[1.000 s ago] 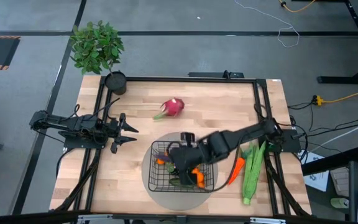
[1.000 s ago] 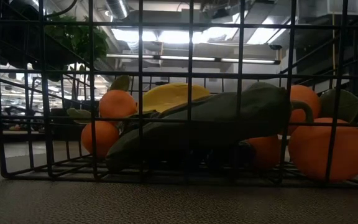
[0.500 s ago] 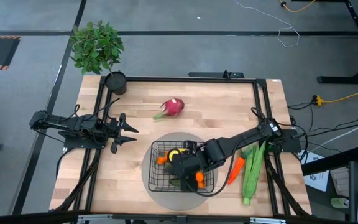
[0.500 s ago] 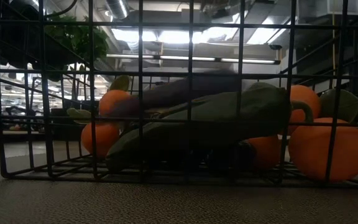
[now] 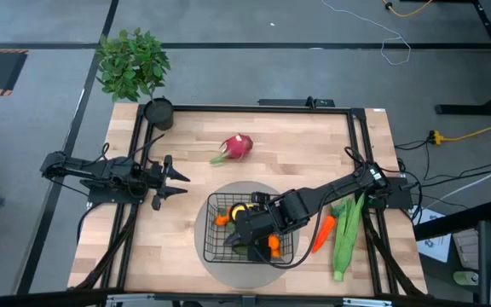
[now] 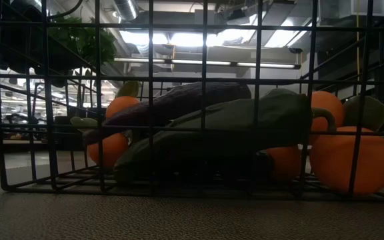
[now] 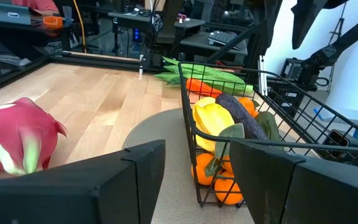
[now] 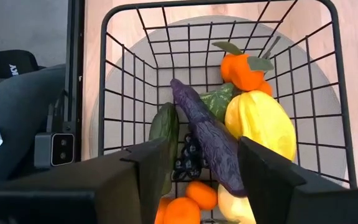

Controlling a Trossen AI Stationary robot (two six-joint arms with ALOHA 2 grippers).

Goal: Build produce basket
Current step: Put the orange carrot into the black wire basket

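Right gripper (image 5: 244,232) hangs over the basket (image 5: 214,205), fingers spread; the eggplant (image 8: 207,138) now lies inside, covering the yellow fruit more than before.

Right gripper (image 5: 247,230) sits over the basket (image 5: 216,205), fingers spread. Directly under it the eggplant (image 8: 207,137) lies in the basket, beside the cucumber (image 8: 165,132) and grapes (image 8: 187,157). Carrot (image 5: 322,233) and corn husk (image 5: 345,234) lie on the table behind the right gripper, outside the basket. Dragon fruit (image 7: 17,140) lies just ahead of the left gripper (image 5: 177,180).
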